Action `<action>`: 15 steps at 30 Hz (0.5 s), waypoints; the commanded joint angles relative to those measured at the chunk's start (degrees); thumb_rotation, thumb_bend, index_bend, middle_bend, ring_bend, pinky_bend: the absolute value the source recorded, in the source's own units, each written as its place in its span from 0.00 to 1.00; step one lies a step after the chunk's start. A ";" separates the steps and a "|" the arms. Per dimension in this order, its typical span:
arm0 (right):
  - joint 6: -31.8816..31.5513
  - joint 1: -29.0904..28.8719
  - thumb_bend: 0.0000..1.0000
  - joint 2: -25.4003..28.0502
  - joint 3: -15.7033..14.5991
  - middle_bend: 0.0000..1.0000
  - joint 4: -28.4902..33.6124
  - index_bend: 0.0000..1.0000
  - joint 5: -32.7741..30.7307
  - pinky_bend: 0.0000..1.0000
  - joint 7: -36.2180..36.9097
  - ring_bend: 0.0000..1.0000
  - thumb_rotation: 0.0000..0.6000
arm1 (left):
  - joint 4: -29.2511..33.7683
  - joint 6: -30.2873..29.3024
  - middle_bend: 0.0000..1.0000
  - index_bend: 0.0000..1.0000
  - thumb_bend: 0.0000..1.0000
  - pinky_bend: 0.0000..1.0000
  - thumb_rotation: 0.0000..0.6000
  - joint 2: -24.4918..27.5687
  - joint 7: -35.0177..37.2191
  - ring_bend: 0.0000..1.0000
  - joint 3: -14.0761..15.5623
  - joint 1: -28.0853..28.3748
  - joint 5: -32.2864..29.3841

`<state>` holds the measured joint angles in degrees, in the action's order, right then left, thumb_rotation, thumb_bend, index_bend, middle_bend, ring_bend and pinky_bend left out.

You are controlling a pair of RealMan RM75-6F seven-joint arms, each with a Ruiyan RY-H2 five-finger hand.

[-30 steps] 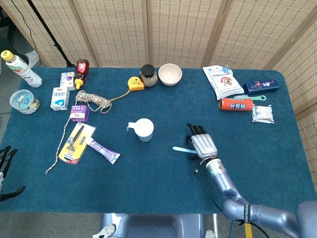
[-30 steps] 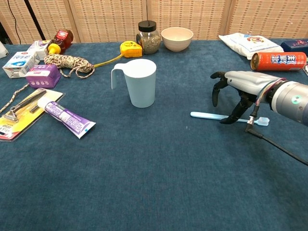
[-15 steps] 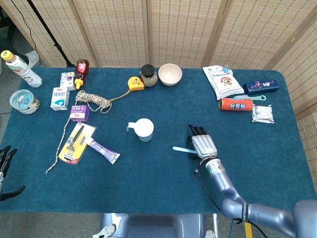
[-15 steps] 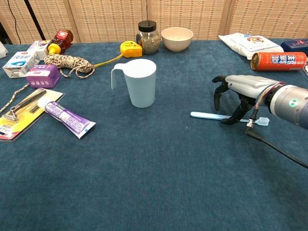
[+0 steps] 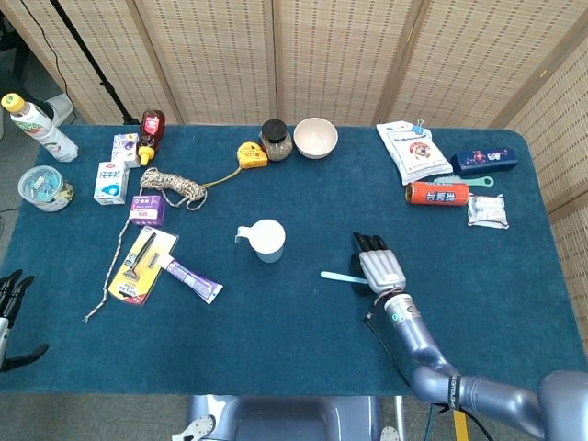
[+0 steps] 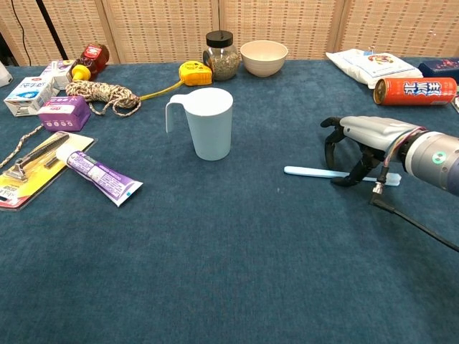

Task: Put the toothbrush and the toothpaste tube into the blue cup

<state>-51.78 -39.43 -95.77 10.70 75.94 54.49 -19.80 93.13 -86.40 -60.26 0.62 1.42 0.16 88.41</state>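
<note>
Cup [image 6: 209, 123] mid-surface [image 6: 229, 272], toothpaste tube [image 6: 98, 173] to its left beside a razor card [image 6: 32, 173], toothbrush [image 6: 315, 173] to its right under the right hand [image 6: 366, 143], with jar [image 6: 219, 55] and bowl [image 6: 263, 57] behind.

The right hand [image 6: 362, 140] hangs low at 3 o'clock in the chest view, palm down, dark fingers [image 6: 331, 147] curled downward, nothing clasped. The left hand [image 5: 11, 303] sits at 8 o'clock in the head view, fingers spread, empty.
</note>
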 commanded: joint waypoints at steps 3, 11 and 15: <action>0.16 -0.09 0.34 -0.27 -0.14 0.04 -0.62 0.54 0.36 0.00 0.27 0.00 1.00 | 0.06 0.03 0.00 0.00 0.02 0.00 1.00 -0.09 -0.30 0.00 -0.04 0.02 -0.12; -0.19 0.07 0.35 -0.48 -0.21 0.06 -1.10 0.59 0.97 0.00 0.94 0.00 1.00 | 0.10 0.25 0.00 0.00 0.02 0.00 1.00 -0.13 -0.50 0.00 -0.08 0.13 -0.30; -1.62 0.47 0.35 0.61 -0.17 0.06 0.40 0.60 2.70 0.00 1.41 0.00 1.00 | 0.12 0.31 0.00 0.00 0.02 0.00 1.00 -0.10 -0.48 0.00 -0.07 0.17 -0.32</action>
<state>-52.85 -39.13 -95.60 10.52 75.78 56.59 -18.52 93.24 -86.09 -60.36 0.14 1.34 0.33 88.09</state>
